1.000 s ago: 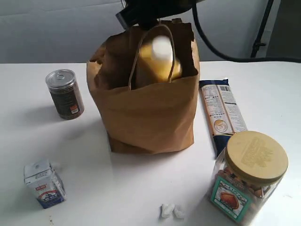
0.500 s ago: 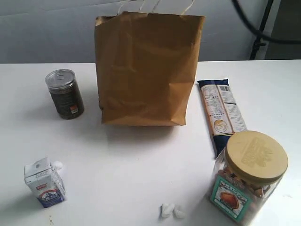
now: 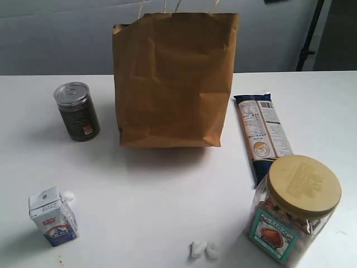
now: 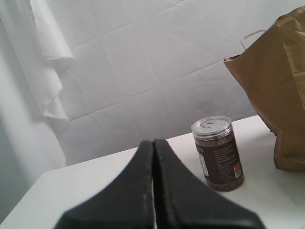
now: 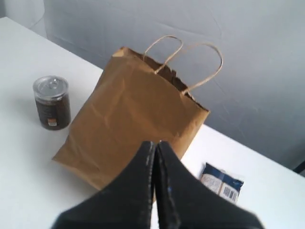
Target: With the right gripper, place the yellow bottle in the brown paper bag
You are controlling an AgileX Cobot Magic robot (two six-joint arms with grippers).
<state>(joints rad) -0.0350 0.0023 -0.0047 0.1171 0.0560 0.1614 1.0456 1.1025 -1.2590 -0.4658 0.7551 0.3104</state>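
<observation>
- Exterior view, nearest edge: a small carton (image 3: 53, 218) at left, white scraps (image 3: 203, 249) in the middle and a tan-lidded jar (image 3: 294, 209) at right. All stand well apart from the brown paper bag (image 3: 170, 84), which we judge leaves its approach free.
- Mid table: a dark can (image 3: 77, 111) stands left of the bag, and a flat packet (image 3: 263, 134) lies just beside its right edge.
- Far centre: the bag stands upright, mouth up, its kraft front creased, the tallest thing present. We judge this stance suits a drop from above.
- Task object: the yellow bottle shows in no view, neither on the table nor in a gripper. We judge it sits inside the bag, hidden by the wall.
- Arms: the right gripper (image 5: 156, 145) has its finger plates pressed together on nothing, above the bag and apart from it.
- The left gripper (image 4: 153, 143) is likewise clenched on nothing, low, with the can beyond it.
</observation>
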